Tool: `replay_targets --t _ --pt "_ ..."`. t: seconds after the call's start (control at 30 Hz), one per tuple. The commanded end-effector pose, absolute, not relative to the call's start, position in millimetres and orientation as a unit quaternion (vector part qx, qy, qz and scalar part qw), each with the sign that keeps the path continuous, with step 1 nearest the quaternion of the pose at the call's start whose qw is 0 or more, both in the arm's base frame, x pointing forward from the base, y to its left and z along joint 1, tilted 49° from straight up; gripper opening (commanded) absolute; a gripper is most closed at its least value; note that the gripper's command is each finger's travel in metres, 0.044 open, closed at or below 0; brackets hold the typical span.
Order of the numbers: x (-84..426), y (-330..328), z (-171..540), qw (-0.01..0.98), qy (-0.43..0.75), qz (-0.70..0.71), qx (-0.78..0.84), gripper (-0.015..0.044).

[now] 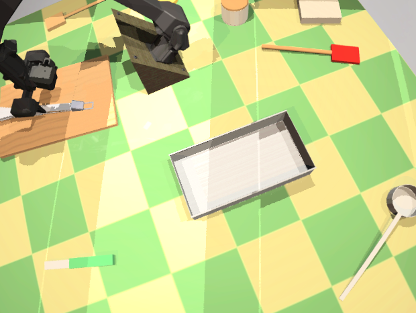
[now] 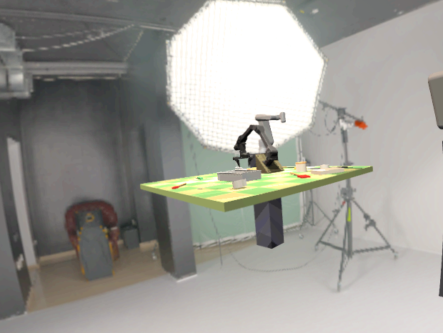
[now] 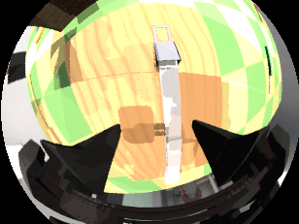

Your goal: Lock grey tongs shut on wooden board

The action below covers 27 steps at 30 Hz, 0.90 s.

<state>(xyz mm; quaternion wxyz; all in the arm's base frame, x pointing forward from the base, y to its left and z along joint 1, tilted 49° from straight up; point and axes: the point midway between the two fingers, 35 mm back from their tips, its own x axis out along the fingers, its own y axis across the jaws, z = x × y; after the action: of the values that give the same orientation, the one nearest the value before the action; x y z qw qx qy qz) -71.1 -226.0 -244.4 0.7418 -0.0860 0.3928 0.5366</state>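
The grey tongs [image 1: 77, 105] [image 3: 170, 96] lie along the wooden board [image 1: 90, 122] [image 3: 107, 91], with the hinge block and its wire loop pointing away from the wrist. Their arms appear closed together, one over the other. The lock inside the hinge is hidden, and the tips run past the left edge of the top view. My gripper [image 3: 156, 124] [image 2: 244, 164] is open, with its fingers wide apart on both sides of the tongs and not touching them in the wrist view. The roasting tin [image 1: 235, 135] [image 2: 250, 175] is empty.
The arm's slanted wooden base [image 1: 164, 75] stands behind the board's right corner. A red spatula [image 1: 345, 54], a jar [image 1: 234, 16] and a pale box [image 1: 320, 11] are at the back. A green-and-white stick [image 1: 90, 261] and a ladle [image 1: 371, 255] lie farther forward.
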Motion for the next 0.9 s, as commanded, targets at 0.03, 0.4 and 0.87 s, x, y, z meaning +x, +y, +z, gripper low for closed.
replay_targets --t 0.03,0.4,0.87 --pt "-69.3 -230.5 -221.5 0.742 0.393 0.537 -0.086 0.044" --pt "-48.0 -218.7 -79.0 0.741 0.39 0.539 -0.086 0.044" --pt "-49.0 -236.3 -42.4 0.74 0.391 0.541 -0.088 0.044"
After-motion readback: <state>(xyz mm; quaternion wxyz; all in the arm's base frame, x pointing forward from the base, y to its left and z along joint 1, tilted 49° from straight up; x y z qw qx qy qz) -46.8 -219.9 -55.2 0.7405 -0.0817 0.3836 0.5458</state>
